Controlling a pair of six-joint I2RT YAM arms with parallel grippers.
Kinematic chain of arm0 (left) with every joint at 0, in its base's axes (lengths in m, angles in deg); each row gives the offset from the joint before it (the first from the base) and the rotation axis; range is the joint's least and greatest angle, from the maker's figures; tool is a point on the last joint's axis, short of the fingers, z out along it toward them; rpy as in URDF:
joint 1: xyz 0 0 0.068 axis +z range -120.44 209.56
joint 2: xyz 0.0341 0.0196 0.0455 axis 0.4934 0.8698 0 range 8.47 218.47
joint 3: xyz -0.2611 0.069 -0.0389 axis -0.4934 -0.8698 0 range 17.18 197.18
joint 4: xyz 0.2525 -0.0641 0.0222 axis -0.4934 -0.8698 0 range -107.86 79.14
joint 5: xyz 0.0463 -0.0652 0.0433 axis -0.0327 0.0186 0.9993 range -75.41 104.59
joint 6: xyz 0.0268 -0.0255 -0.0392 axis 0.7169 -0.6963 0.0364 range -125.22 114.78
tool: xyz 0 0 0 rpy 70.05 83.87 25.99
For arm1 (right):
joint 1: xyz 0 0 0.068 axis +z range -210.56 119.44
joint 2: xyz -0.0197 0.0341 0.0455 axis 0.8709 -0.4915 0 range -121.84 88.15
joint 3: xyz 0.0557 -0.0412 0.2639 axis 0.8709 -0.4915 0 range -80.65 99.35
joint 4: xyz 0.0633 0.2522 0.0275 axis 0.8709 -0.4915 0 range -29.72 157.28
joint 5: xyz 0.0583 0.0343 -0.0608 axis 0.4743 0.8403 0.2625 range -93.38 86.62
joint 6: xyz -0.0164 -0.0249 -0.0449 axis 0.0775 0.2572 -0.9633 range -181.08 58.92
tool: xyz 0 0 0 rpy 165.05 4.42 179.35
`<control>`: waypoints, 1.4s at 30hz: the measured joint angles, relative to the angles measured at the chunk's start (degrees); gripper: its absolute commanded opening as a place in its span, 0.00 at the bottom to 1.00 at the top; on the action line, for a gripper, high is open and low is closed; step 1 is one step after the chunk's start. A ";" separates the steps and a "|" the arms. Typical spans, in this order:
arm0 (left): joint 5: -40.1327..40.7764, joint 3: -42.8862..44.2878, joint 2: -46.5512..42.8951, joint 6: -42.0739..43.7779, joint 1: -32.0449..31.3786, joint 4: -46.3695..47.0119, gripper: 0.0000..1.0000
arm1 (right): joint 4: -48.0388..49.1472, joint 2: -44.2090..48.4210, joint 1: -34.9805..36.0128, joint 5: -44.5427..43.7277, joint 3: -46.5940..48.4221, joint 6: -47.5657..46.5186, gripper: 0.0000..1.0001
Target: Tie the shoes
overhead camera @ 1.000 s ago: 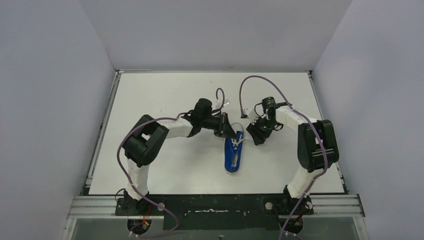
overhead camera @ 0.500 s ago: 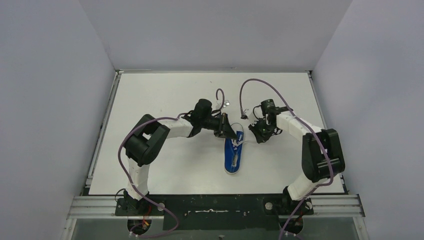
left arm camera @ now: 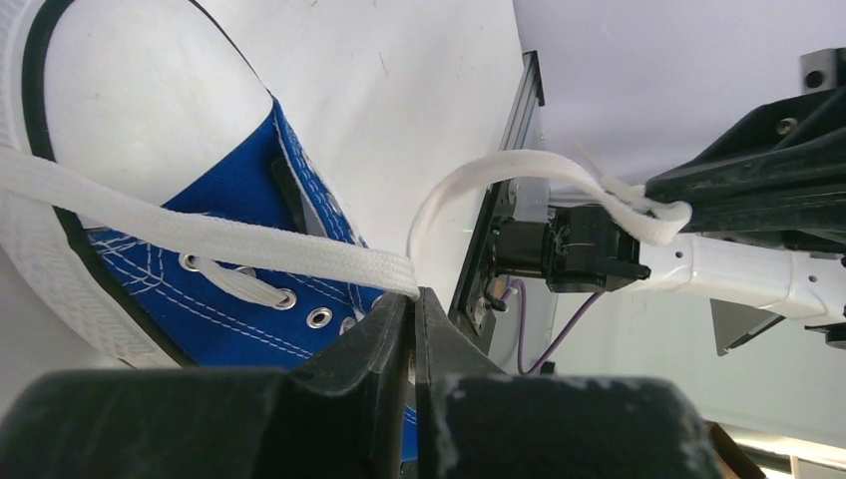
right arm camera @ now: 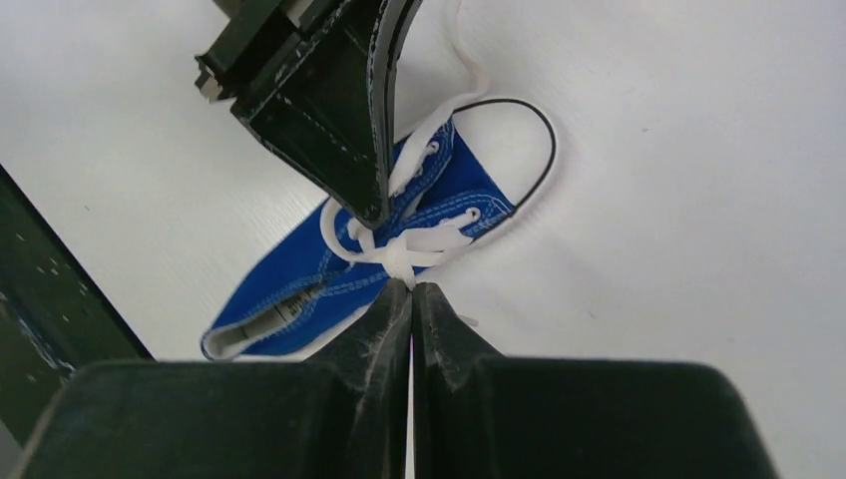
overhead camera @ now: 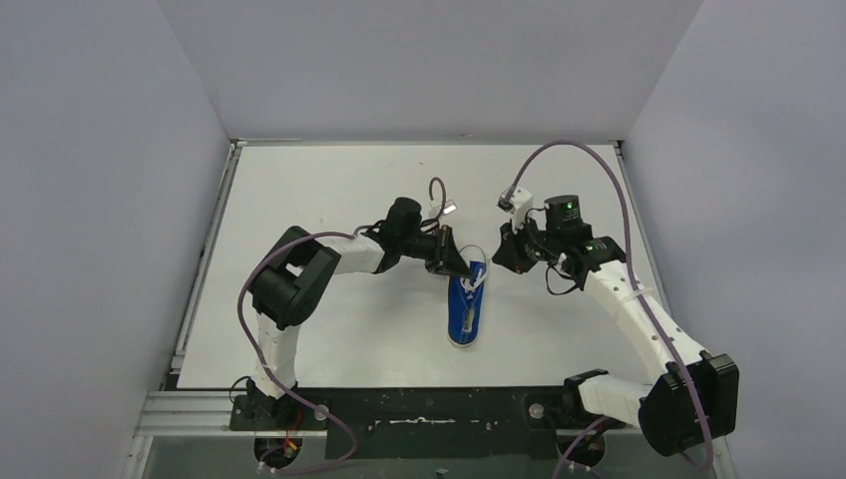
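Note:
A small blue canvas shoe (overhead camera: 465,311) with a white toe cap (right arm camera: 504,140) lies in the middle of the white table, toe pointing away from the arm bases. My left gripper (overhead camera: 467,273) is over its laced part and is shut on a flat white lace (left arm camera: 249,239) right at the fingertips (left arm camera: 414,291). My right gripper (overhead camera: 498,258) is just right of the shoe. It is shut on the bunched white lace strands (right arm camera: 399,261) at its tips (right arm camera: 411,286). A curved stretch of lace (left arm camera: 479,175) spans between the two grippers.
The white table (overhead camera: 329,180) is walled in on three sides by grey panels. An aluminium rail (overhead camera: 205,259) runs along its left edge, another (overhead camera: 429,409) along the front by the arm bases. Purple cables (overhead camera: 589,155) arc above both wrists.
My right gripper closed on the lace, and the right arm's elbow swung out to the near right while its wrist turned. The left arm and the shoe have stayed put.

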 measured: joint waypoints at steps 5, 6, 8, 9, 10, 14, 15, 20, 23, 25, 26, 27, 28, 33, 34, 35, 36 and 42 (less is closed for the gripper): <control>-0.90 -0.50 0.57 -1.88 0.15 2.16 0.01 | 17.20 -0.48 -0.04 -0.37 -9.22 22.21 0.00; -1.07 -0.55 0.74 -2.51 0.17 2.86 0.01 | 19.78 -0.87 -0.09 -1.55 -10.69 27.06 0.00; -1.31 -0.66 1.07 -3.65 0.22 4.22 0.01 | 23.80 -1.81 -0.42 -4.33 -12.48 35.98 0.00; -1.36 -0.87 1.09 -4.15 0.24 4.90 0.02 | 25.31 -2.34 -0.70 -5.33 -12.85 39.12 0.00; -1.53 -1.03 1.07 -4.44 0.26 5.33 0.02 | 27.02 -3.21 -1.11 -6.32 -12.96 42.49 0.00; -2.01 -1.86 1.07 -5.44 0.26 7.02 0.02 | 32.02 -6.43 -2.10 -9.09 -12.96 50.56 0.00; -2.14 -2.16 1.07 -5.62 0.26 7.50 0.02 | 32.98 -7.21 -2.19 -9.49 -12.96 51.82 0.00; -2.51 -3.69 1.07 -6.99 0.26 10.45 0.03 | 36.17 -10.99 -1.36 -10.05 -12.96 55.45 0.00; -2.60 -4.07 1.07 -7.56 0.26 12.17 0.03 | 37.09 -13.25 0.35 -10.03 -12.96 56.94 0.00; -2.62 -4.17 1.07 -7.93 0.26 13.05 0.03 | 37.18 -14.12 1.66 -10.01 -12.96 57.77 0.00; -2.62 -4.26 1.07 -8.13 0.26 13.38 0.03 | 37.42 -14.49 2.40 -10.05 -12.96 58.23 0.00; -2.60 -4.42 1.07 -8.31 0.26 13.90 0.03 | 37.57 -14.82 3.13 -10.10 -12.96 58.71 0.00; -2.62 -4.63 1.07 -8.46 0.26 14.38 0.03 | 37.62 -14.99 3.87 -10.27 -12.96 59.10 0.00; -2.60 -5.44 1.07 -8.94 0.26 15.67 0.04 | 37.42 -15.41 7.41 -12.74 -12.96 61.44 0.00; -2.60 -5.44 1.07 -9.05 0.26 15.85 0.04 | 37.27 -15.41 7.96 -13.31 -12.96 61.83 0.00; -2.62 -5.44 1.07 -9.16 0.26 16.13 0.03 | 36.92 -15.41 8.33 -13.70 -12.96 62.03 0.00; -2.62 -5.44 1.07 -9.38 0.26 16.28 0.04 | 36.30 -15.37 8.55 -14.29 -12.96 62.12 0.00; -2.51 -5.88 1.07 -9.75 0.26 16.55 0.07 | 32.22 -14.14 7.43 -16.81 -12.96 62.29 0.00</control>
